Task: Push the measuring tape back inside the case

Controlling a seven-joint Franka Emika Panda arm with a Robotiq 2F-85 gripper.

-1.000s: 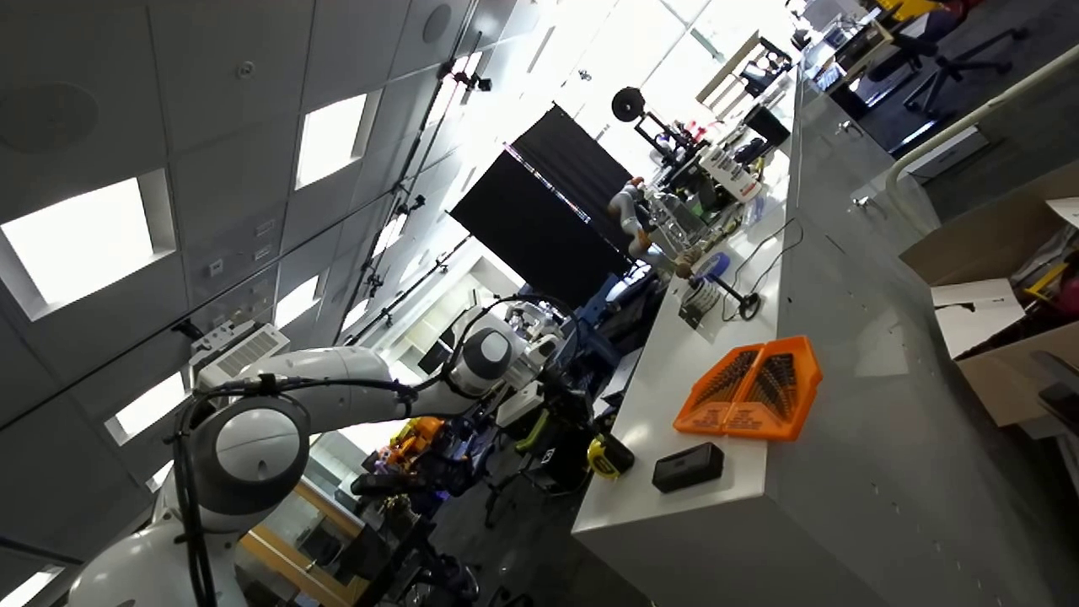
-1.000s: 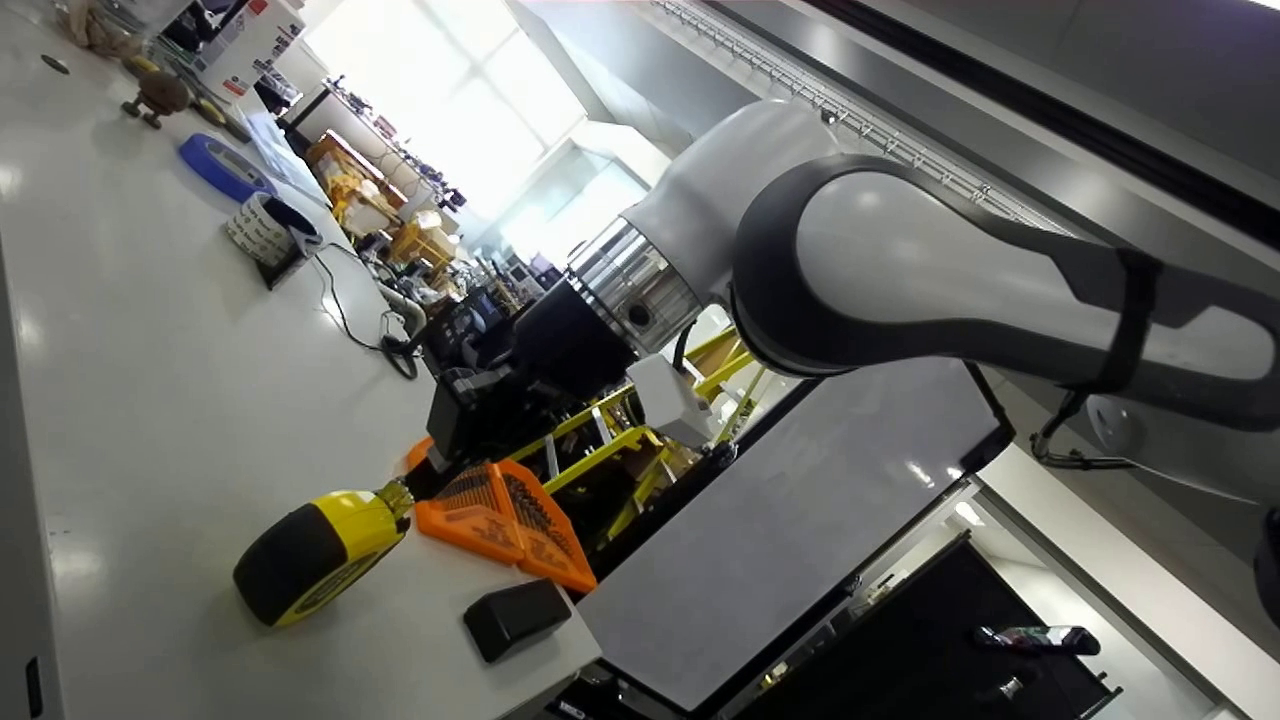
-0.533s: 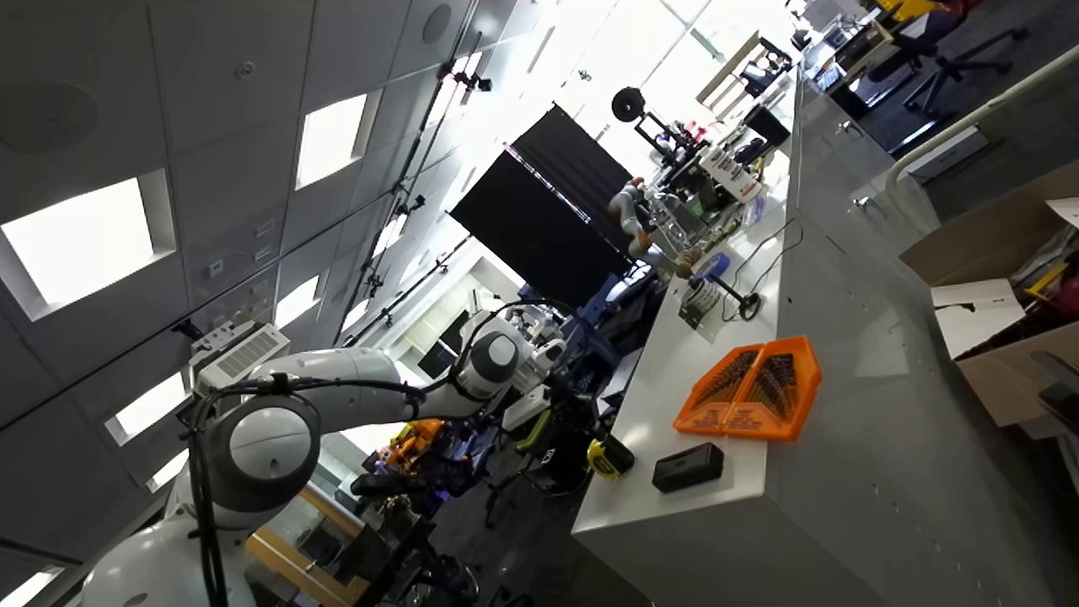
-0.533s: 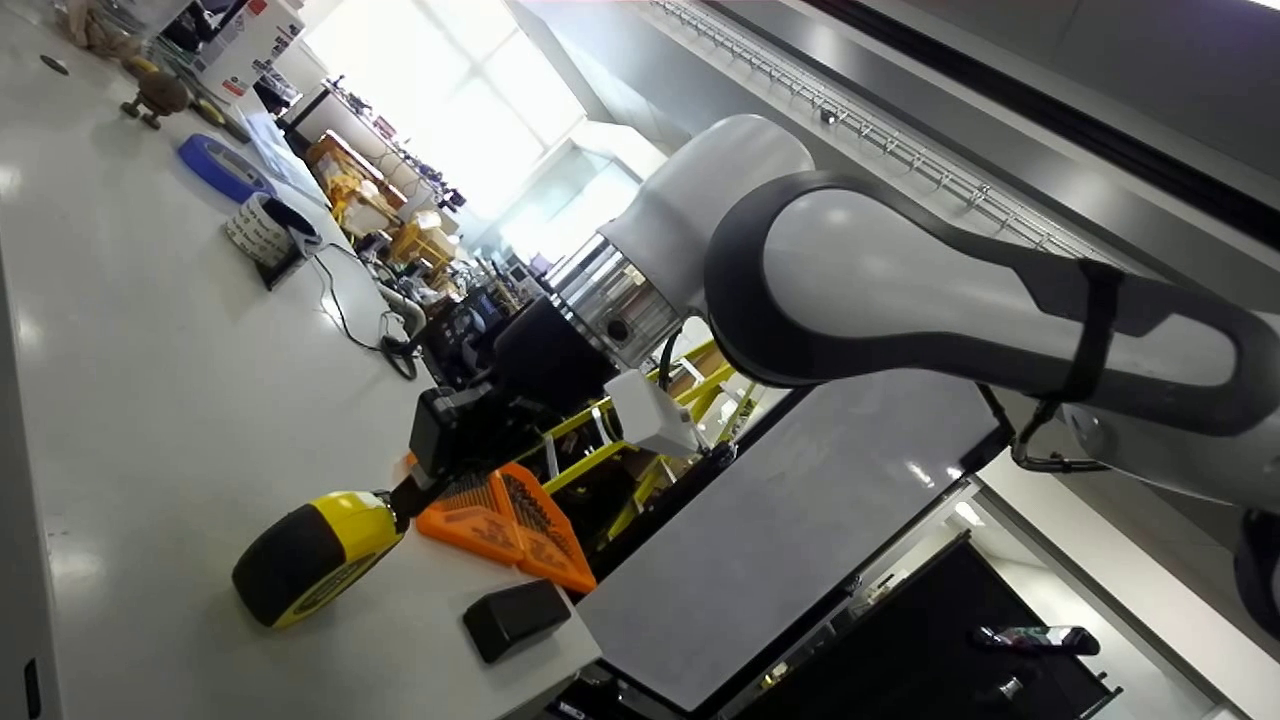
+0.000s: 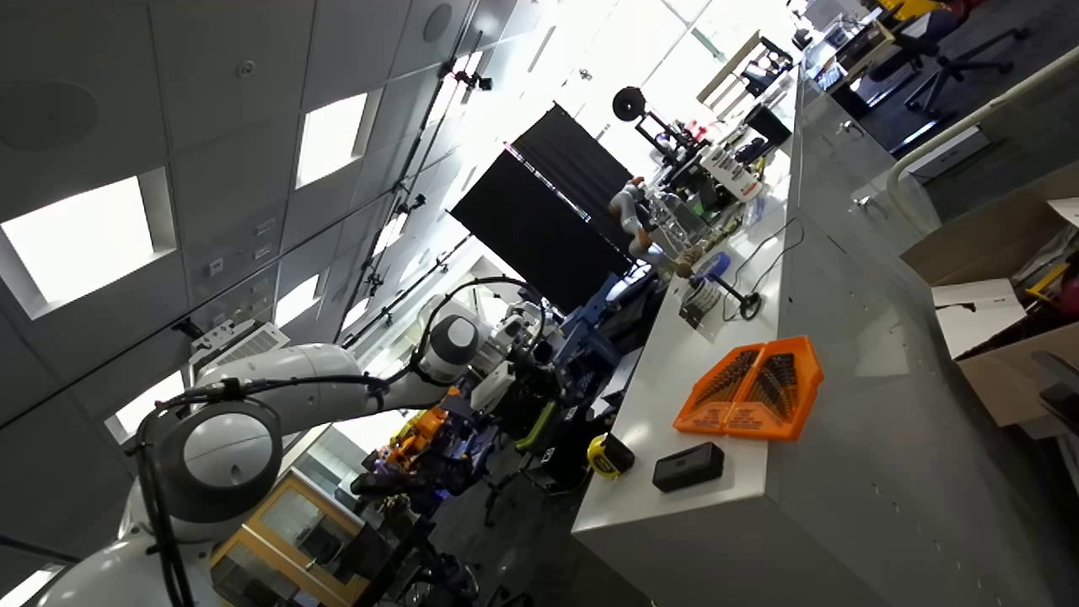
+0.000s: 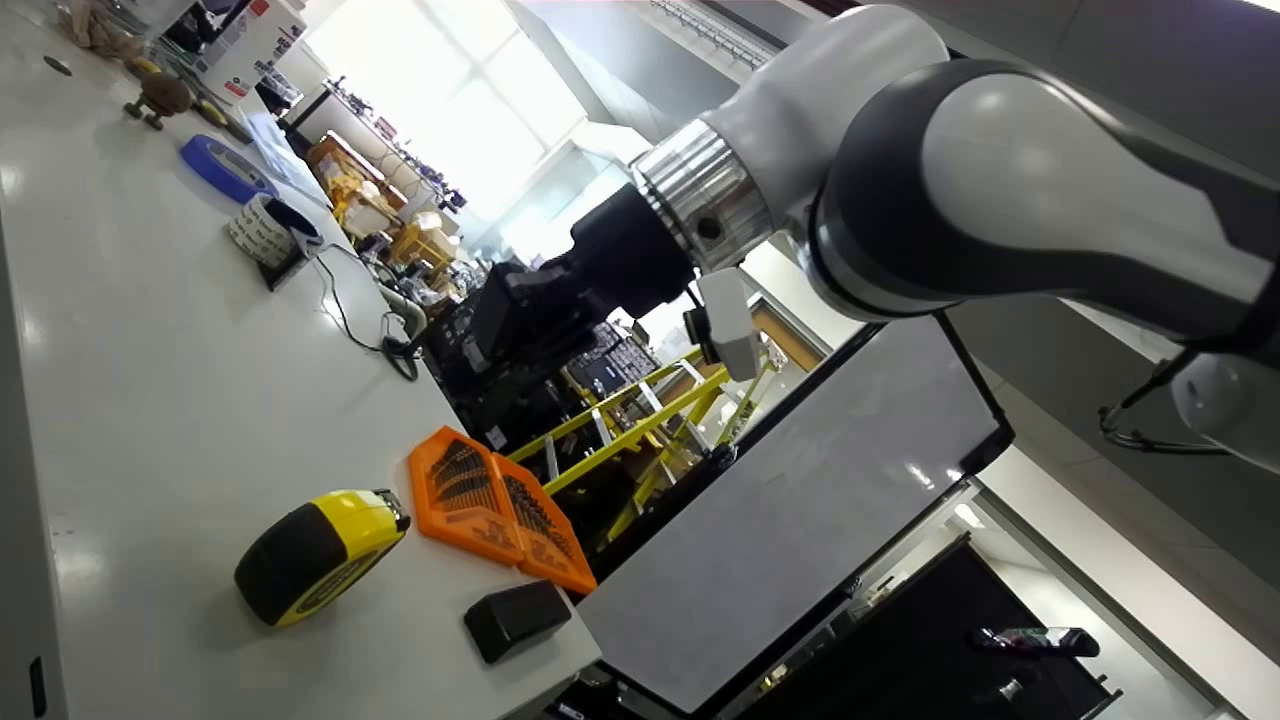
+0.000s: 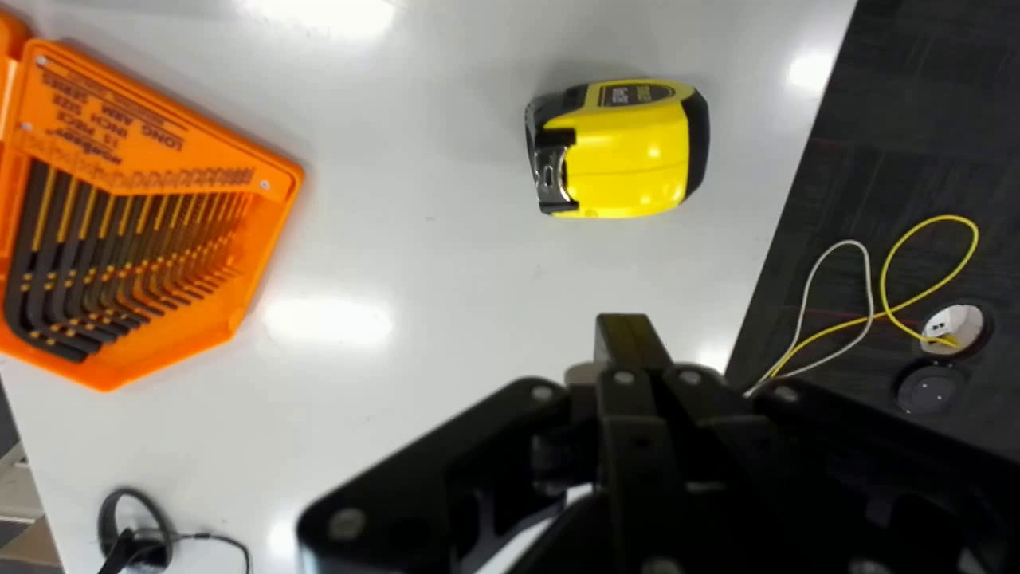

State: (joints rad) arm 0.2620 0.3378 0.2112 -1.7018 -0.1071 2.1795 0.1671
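Observation:
The yellow and black tape case (image 6: 325, 550) stands upright on the white table and shows in both exterior views (image 5: 610, 456) and in the wrist view (image 7: 625, 159). The metal hook (image 7: 550, 171) sits against the case's mouth; in an exterior view the hook (image 6: 395, 503) is at the case's upper right corner. The measuring tape strip does not show outside the case. My gripper (image 7: 629, 339) is shut and empty, its fingertips together. It is up above the table, apart from the case, with the case ahead of the fingers in the wrist view.
An open orange tray (image 7: 183, 359) of hex keys lies near the hook side of the case, also in both exterior views (image 5: 742, 421). A black box (image 6: 515, 617) sits near the table corner. A black ring with a cable (image 7: 135, 534) and a tape roll (image 6: 260, 235) stand farther along.
Half a second ago my fingertips were at the case's hook end. Now the gripper has lifted up and away, uncovering the hook and the orange tray. The case has stayed in place.

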